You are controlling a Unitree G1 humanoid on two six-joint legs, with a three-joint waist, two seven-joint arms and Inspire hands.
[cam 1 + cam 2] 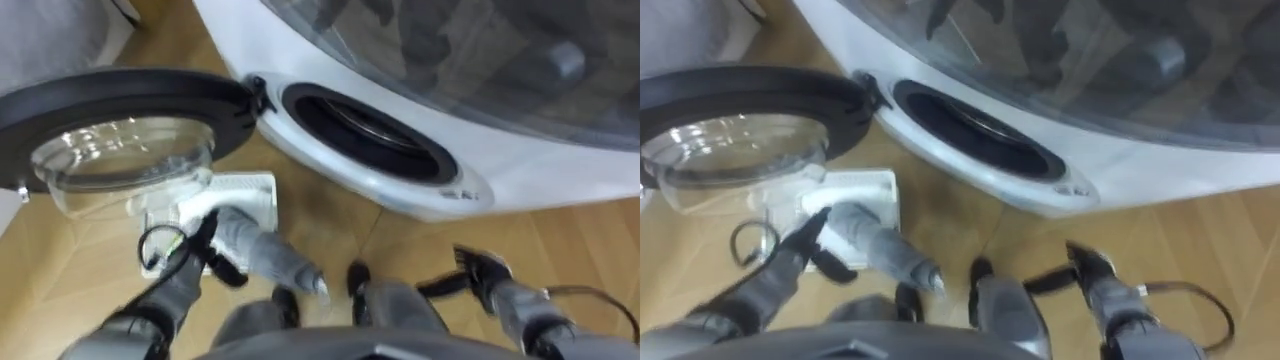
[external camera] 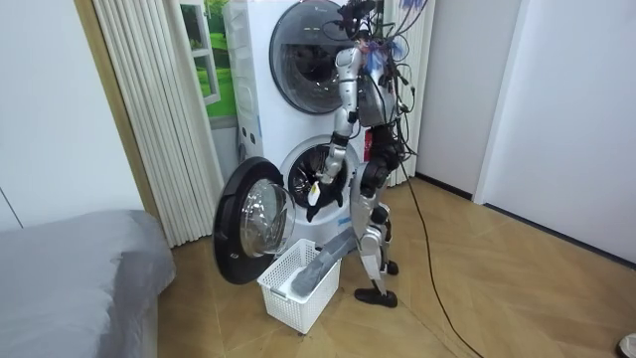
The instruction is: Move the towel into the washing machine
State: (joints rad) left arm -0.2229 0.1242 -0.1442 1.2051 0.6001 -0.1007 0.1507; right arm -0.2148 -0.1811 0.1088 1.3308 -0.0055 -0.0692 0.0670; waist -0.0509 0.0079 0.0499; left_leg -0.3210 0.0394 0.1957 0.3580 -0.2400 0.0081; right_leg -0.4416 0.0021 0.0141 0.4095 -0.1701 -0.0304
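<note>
In the left eye view the washer runs across the top, its port dark and free, its door swung wide to the left. Below the door a white basket sits on the floor. The grey towel lies half in it, with a bunched end trailing over the rim toward the robot. The left hand hangs over the towel's left side with fingers spread and nothing in them. The right hand hangs well to the right, fingers loose, also empty. The room view has the robot upright close before the washer, the basket by its feet and the left hand at about port height. The right eye view agrees: fingers apart, towel unheld. The towel looks soft, limp and light, and likely to sag. I would take it at the thick fold by the rim, gathering enough cloth that no tail snags on the port.
</note>
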